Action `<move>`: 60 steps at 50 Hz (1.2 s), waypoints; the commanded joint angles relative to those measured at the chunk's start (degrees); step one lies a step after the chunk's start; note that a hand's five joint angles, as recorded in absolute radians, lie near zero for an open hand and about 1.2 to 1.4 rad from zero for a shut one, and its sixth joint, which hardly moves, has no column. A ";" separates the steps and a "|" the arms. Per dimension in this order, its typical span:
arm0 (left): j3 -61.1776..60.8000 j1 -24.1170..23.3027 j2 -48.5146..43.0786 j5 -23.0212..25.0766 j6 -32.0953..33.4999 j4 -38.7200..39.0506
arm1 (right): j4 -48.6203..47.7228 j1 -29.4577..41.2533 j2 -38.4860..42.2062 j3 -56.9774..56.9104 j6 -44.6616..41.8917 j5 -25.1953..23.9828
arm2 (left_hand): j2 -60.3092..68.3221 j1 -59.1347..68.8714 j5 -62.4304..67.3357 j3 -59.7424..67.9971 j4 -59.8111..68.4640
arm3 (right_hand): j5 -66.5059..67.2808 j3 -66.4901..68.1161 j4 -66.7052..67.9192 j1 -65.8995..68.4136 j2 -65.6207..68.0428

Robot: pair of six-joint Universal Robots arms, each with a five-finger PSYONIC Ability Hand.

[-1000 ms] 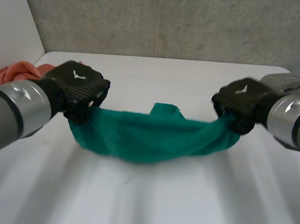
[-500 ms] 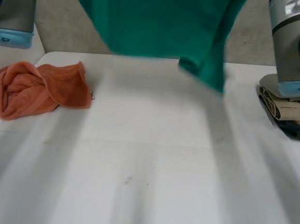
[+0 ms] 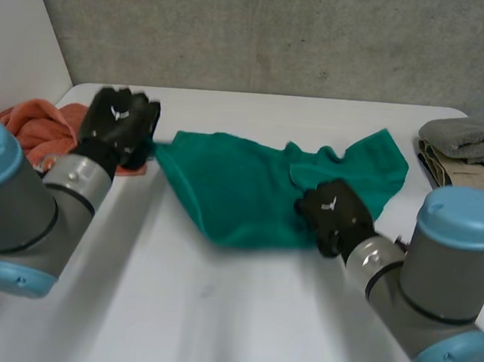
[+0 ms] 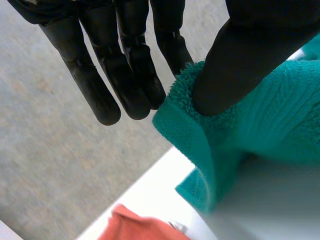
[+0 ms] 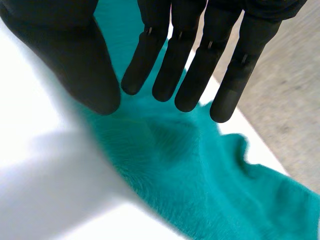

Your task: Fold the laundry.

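the green towel (image 3: pixel 250 190) is held up rumpled over the counter (image 3: pixel 215 313), no fold made; an orange cloth (image 3: pixel 30 127) waits too. the left hand (image 3: pixel 121 119) pinches the towel's corner with its thumb. the right hand (image 3: pixel 333 215) has its fingers (image 5: pixel 192 65) straight, holding nothing.

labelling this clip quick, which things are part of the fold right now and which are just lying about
In use:
green towel
left hand, pinching the towel's corner
right hand, open over the towel's near edge

Lying about:
crumpled orange cloth, beside the left hand
folded stack, at far right

No readable text; white emblems (image 3: pixel 123 119) mark the left robot hand (image 3: pixel 105 130) and right robot hand (image 3: pixel 339 220).
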 commanded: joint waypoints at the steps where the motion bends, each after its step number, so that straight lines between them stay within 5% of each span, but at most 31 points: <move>1: -4.24 1.05 0.97 0.24 -0.04 -1.45 | 3.20 -0.46 -3.58 -0.92 -0.09 2.37 | 11.35 14.39 13.46 11.62 11.17 | -24.60 -24.50 -24.59 -24.31 -24.17; 10: -10.57 2.46 8.00 3.58 -0.04 -6.81 | 16.12 -5.91 -7.73 -10.58 -4.92 -2.90 | 11.35 14.39 13.46 11.62 11.17 | -38.08 -37.97 -38.06 -37.79 -37.65; 17: -13.12 3.25 12.40 6.22 -0.22 -7.69 | 23.59 -8.46 2.11 -23.85 -14.76 -10.73 | 11.35 14.39 13.46 11.62 11.17 | -38.42 -38.31 -38.40 -38.13 -37.99; 30: -12.42 2.99 16.35 6.04 -0.57 -8.04 | 28.08 -9.69 25.22 -47.67 -27.24 -14.41 | 11.35 14.39 13.46 11.62 11.17 | -38.08 -37.98 -38.07 -37.79 -37.65; 42: -12.33 3.34 17.50 6.04 -0.74 -8.13 | 26.33 -9.78 36.04 -55.32 -36.48 -19.08 | 11.35 14.39 13.46 11.62 11.17 | -38.08 -37.98 -38.07 -37.79 -37.65; 45: -12.24 3.60 17.67 6.04 -0.83 -8.13 | 25.89 -9.78 37.71 -57.00 -36.57 -18.47 | 11.35 14.39 13.46 11.62 11.17 | -31.57 -31.46 -31.55 -31.27 -31.13; 46: -12.16 3.77 17.85 5.96 -0.92 -8.13 | 25.54 -9.86 38.33 -58.05 -36.83 -17.86 | 11.35 14.39 13.46 11.62 11.17 | -11.54 -11.43 -11.52 -11.25 -11.11; 48: -11.98 4.04 18.20 5.96 -0.92 -8.13 | 25.27 -9.78 38.07 -58.93 -37.62 -17.67 | 11.35 14.39 13.46 11.62 11.17 | 23.63 23.73 23.64 23.92 24.06; 53: -10.84 6.06 20.22 4.99 -1.62 -8.04 | 21.85 -10.48 30.09 -56.66 -33.16 -15.75 | 11.35 14.39 13.46 11.62 11.17 | 24.35 24.45 24.36 24.64 24.78; 60: -6.89 9.92 25.58 2.62 -3.73 -9.27 | 15.08 -14.87 8.39 -40.50 -12.50 -10.64 | 11.35 14.39 13.46 11.62 11.17 | 24.35 24.45 24.36 24.64 24.78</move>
